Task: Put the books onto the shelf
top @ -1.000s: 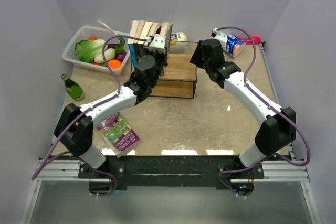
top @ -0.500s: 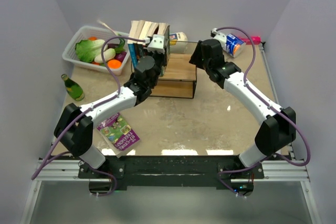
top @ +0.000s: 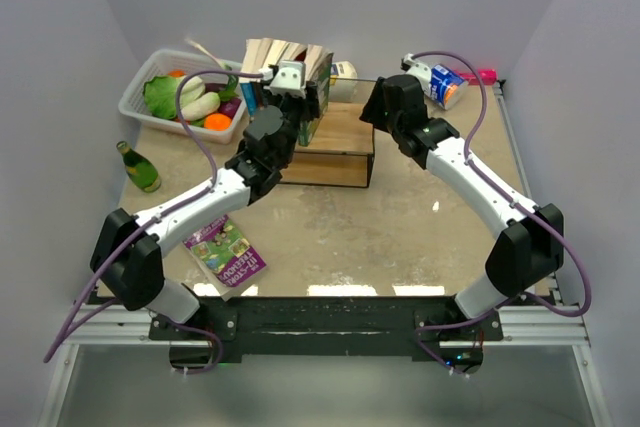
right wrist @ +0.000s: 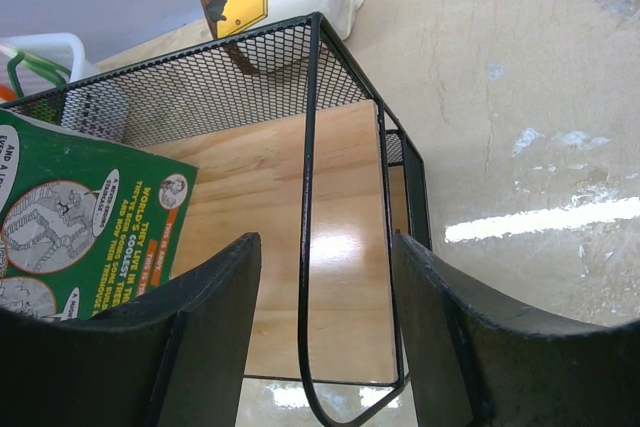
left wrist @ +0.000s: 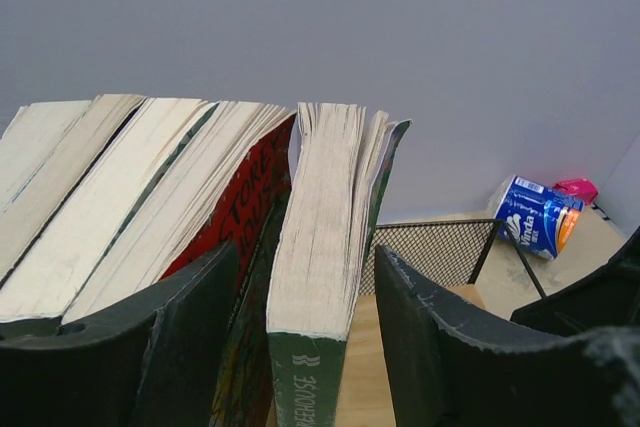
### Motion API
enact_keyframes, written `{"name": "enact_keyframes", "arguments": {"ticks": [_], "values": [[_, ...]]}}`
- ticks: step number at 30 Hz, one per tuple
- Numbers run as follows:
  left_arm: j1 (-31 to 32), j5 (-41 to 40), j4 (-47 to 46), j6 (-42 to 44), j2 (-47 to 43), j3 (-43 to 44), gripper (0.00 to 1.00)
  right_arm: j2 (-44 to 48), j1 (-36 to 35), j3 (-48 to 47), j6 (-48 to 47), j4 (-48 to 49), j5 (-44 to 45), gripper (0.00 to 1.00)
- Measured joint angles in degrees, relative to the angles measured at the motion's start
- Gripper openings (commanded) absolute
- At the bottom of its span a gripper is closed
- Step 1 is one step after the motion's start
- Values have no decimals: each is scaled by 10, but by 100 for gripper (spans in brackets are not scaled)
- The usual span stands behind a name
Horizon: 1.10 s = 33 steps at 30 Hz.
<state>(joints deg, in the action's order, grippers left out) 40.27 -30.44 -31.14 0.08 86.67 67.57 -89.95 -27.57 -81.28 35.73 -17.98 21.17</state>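
Note:
Several books (top: 285, 55) stand upright at the left end of the shelf (top: 335, 142), cream page edges up. The rightmost, a green book (left wrist: 320, 227), sits between the fingers of my left gripper (left wrist: 305, 267), which is open with a gap on each side. A red book (left wrist: 240, 209) leans next to it. One more book (top: 226, 253) with a purple-and-green cover lies flat on the table near the left arm's base. My right gripper (right wrist: 325, 247) hangs open over the shelf's right end, straddling its thin black frame wire (right wrist: 307, 197) without touching it. The green cover (right wrist: 80, 227) shows at its left.
A white basket (top: 136, 99) of toy vegetables stands at the back left, a green bottle (top: 140, 168) in front of it. A white pack (top: 345, 75) sits behind the shelf. A blue can (top: 447, 84) and a pink item (top: 486, 75) lie at the back right.
My left gripper has opened and let go of the green book, which stays standing on the shelf. The left arm has shifted slightly left and back. The right arm has not moved.

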Motion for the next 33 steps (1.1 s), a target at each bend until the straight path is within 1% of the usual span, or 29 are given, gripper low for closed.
{"name": "enact_keyframes", "arguments": {"ticks": [6, 10, 12, 15, 16, 18, 19, 22, 24, 27, 30, 33], "values": [[0, 5, 19, -12, -26, 0, 63, 0, 0, 0, 0, 0, -2, 59], [1, 10, 35, -18, -67, 0, 62, 0, 0, 0, 0, 0, -2, 59], [6, 8, 37, -20, -94, 0, 60, 0, 0, 0, -1, 0, -2, 59], [26, 5, 33, -20, -137, -11, 47, -1, 0, 0, -1, 0, -4, 55], [37, 5, 31, -20, -149, -13, 38, -1, 0, 0, -1, 0, -5, 54], [60, 9, 24, -23, -162, -14, 28, -1, 0, 0, -1, 0, -9, 52], [71, 14, 21, -22, -163, -14, 22, -1, 0, 0, -1, 0, -10, 51], [93, 35, 20, -31, -150, -15, 12, -1, 0, 0, -1, 0, -12, 50], [97, 50, 21, -40, -128, -15, 8, -1, 0, 0, -1, 0, -12, 50], [97, 65, 24, -52, -87, -15, 0, -1, 0, 0, -1, 0, -12, 49], [97, 73, 31, -56, -37, -15, 0, -1, 0, 0, -1, 0, -12, 44], [97, 73, 35, -56, 5, -13, 0, -1, 0, 0, -1, 0, -13, 35]]}}
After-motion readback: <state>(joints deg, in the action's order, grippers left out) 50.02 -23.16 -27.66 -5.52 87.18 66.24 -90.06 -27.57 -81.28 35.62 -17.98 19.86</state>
